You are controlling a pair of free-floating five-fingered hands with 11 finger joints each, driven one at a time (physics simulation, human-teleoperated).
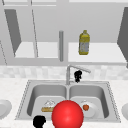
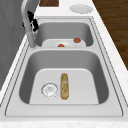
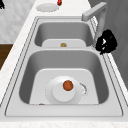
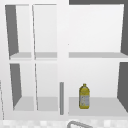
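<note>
Right robot hand (image 1: 78, 75), fingers curled but gripping nothing, hovers just beside the faucet (image 1: 72, 70): rigid, slick metal, best grabbed round the spout; left robot hand (image 1: 39, 121), grip unclear, hangs in front of it.

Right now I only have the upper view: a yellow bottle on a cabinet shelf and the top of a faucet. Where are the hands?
Observer: The right hand is beside the faucet, behind the right basin of the sink.
Operator: And the other one?
Observer: The left hand is low in the front view, at the sink's front edge, before the left basin.
Operator: What lies in the basin nearest the right hand?
Observer: A white plate sits on the right basin's floor and carries a small orange-red round thing.
</note>
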